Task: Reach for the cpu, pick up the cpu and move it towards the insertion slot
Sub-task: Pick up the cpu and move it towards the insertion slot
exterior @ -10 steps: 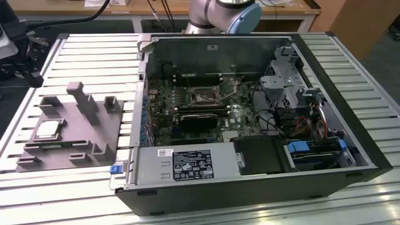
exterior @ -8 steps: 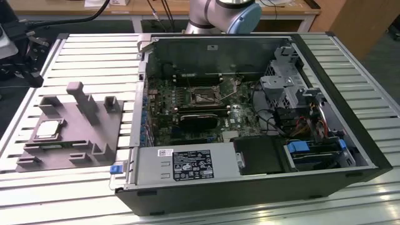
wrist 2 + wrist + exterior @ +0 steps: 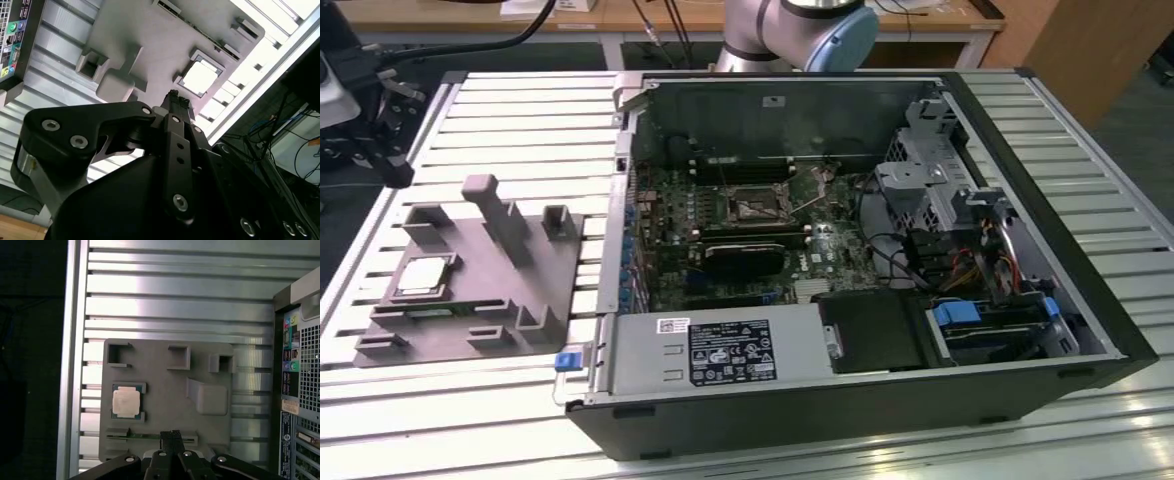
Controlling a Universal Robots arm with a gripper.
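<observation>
A grey fixture plate (image 3: 480, 300) with upright posts lies on the slatted aluminium table (image 3: 534, 130) at the exterior view's left, just beside an open black computer case (image 3: 827, 415) filling centre and right. A labelled silver power supply (image 3: 714, 350) sits at the case's lower centre.

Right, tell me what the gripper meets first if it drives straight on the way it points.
Probably the grey fixture plate, not the cpu: in the first wrist view the gripper lines up with the plate's inner part, the cpu lying aside. Depth is unclear.
</observation>
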